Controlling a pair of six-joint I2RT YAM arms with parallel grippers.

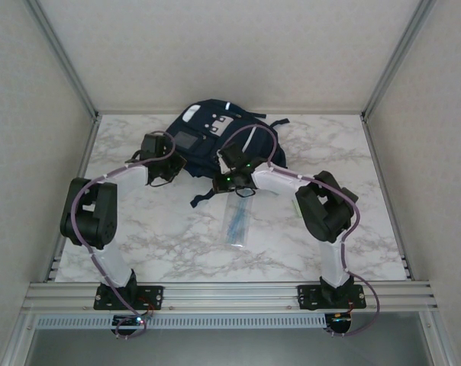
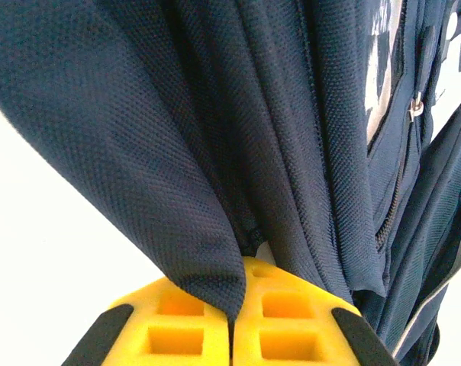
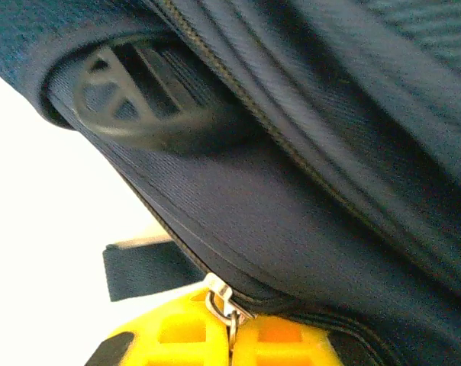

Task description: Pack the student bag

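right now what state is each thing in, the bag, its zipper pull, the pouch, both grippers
student bag: lying at the far side of the table, held by both arms
zipper pull: clamped in the right gripper
left gripper: shut on a fold of bag fabric
right gripper: shut on the zipper pull
clear pouch: flat on the table, outside the bag

Robot test cell, lab-type: marble-print desk (image 1: 177,252) boxed by white panel walls (image 1: 32,114), aluminium frame posts (image 1: 62,57), two arms (image 1: 93,213) bolted to slotted rail (image 1: 230,293).
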